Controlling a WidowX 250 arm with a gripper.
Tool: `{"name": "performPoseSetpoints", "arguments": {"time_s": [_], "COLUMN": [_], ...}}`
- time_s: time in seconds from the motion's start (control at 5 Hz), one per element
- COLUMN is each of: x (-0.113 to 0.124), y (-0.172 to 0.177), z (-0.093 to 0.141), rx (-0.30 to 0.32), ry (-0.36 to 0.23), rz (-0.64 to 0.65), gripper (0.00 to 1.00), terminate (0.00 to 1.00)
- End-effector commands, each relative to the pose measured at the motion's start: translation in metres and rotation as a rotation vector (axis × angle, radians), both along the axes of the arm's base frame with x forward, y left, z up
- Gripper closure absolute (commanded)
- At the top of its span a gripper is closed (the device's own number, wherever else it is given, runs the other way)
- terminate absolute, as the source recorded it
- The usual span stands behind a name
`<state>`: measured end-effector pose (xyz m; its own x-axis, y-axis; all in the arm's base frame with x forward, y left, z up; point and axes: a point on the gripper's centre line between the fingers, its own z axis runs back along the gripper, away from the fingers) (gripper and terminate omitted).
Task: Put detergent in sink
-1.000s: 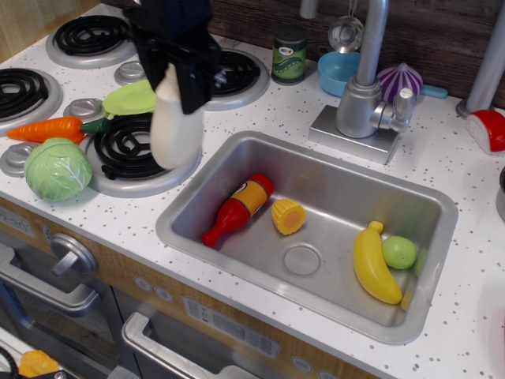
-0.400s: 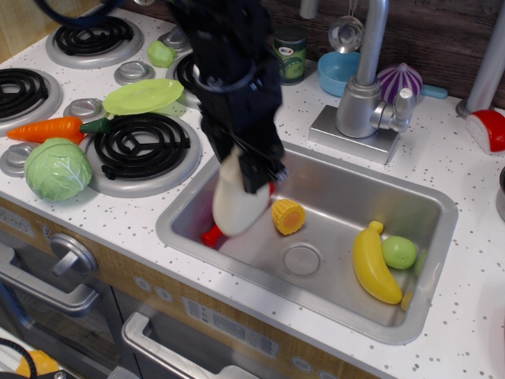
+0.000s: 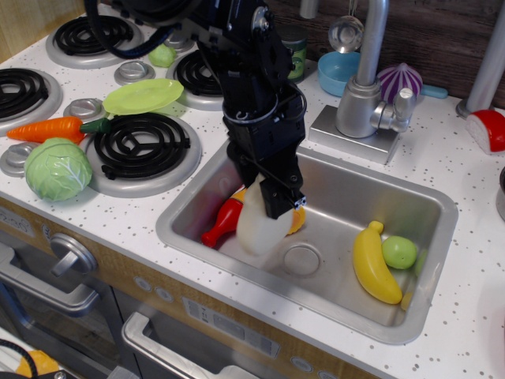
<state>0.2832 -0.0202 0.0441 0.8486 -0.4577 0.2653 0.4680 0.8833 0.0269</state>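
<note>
Cream-white detergent (image 3: 263,227) hangs at frame centre inside the sink (image 3: 422,316), clamped at its neck by the gripper (image 3: 278,199), just above the basin floor beside the ketchup bottle (image 3: 223,223). Judged step: placing. Next: lower slightly, release.

The cream-white plastic jug-shaped detergent bottle (image 3: 263,225), clamped in the black gripper (image 3: 276,207), has been carried from above the stove burner at centre-left rightward and downward into the brushed-steel sink (image 3: 430,207). The yellow corn piece (image 3: 297,221) is now largely hidden.
</note>
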Motion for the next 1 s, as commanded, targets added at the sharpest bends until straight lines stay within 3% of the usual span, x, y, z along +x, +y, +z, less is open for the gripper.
{"name": "performPoseSetpoints", "arguments": {"time_s": [0.0,0.2,0.8], "x": [0.0061,0.0061,0.0061], "y": [0.0085,0.0085,0.0085], "z": [-0.0086,-0.0086,-0.0086], "rx": [-0.026,-0.026,-0.026], "ry": [-0.196,-0.196,-0.196], "rz": [-0.096,-0.096,-0.096], "gripper": [1.0,0.0,0.0], "terminate": [0.0,0.0,0.0]}}
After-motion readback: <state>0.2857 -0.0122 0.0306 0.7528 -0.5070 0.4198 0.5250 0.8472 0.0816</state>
